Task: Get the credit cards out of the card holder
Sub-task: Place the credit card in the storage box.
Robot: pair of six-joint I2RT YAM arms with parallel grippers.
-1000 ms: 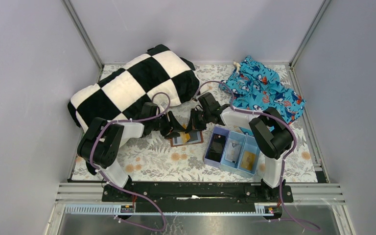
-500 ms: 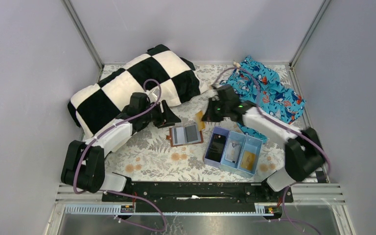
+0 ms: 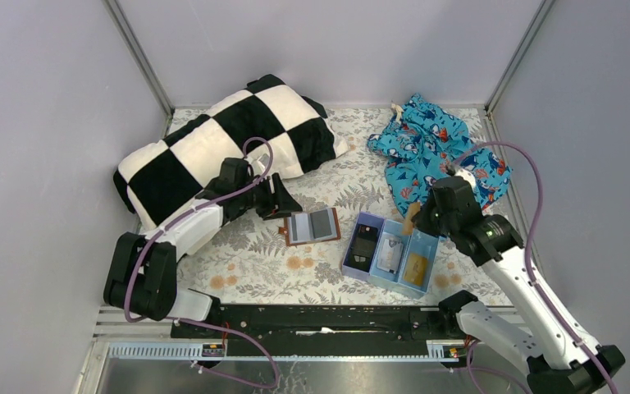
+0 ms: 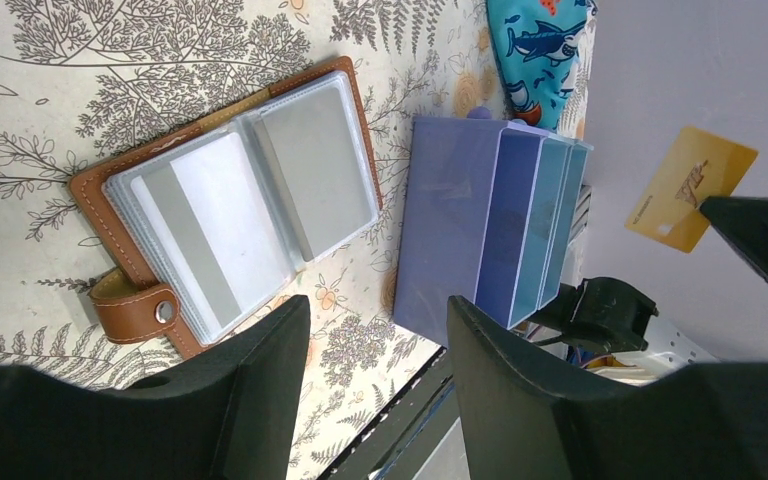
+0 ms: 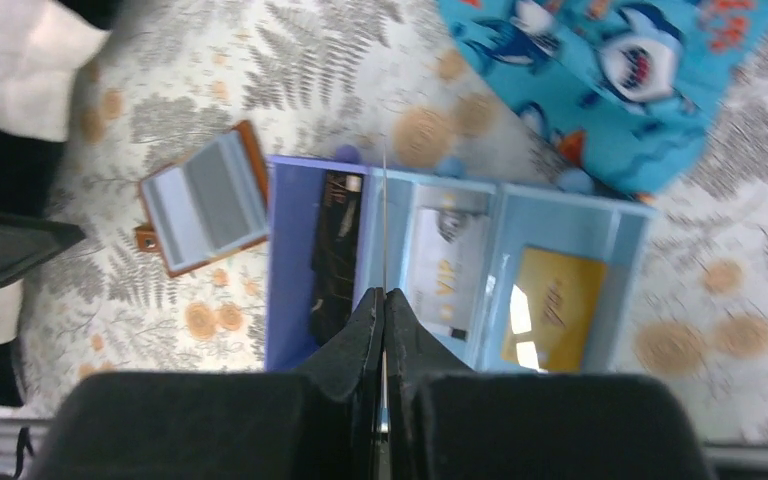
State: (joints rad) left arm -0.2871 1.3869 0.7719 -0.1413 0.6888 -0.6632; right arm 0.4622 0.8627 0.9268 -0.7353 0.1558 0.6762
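The brown card holder [image 3: 312, 225] lies open on the floral cloth, its grey-blue sleeves facing up [image 4: 230, 210] [image 5: 205, 200]. My left gripper [image 3: 283, 205] hovers open just left of it, with nothing between the fingers [image 4: 375, 315]. My right gripper [image 3: 420, 215] is shut on an orange-gold credit card [image 3: 411, 217] and holds it above the light blue tray [image 3: 351, 246]. That card shows edge-on in the right wrist view [image 5: 384, 200] and flat in the left wrist view [image 4: 690, 188]. In the tray lie a pale credit card [image 5: 440, 255] and another gold credit card [image 5: 555, 305].
A black blocky item [image 5: 335, 250] fills the tray's left compartment. A black-and-white checkered pillow [image 3: 230, 148] lies at the back left. A blue shark-print cloth [image 3: 443, 152] lies at the back right, close to the tray. Grey walls close in three sides.
My right gripper drew the gold card away from the card holder and swung right, over the tray. My left gripper backed off the holder and is still moving slowly.
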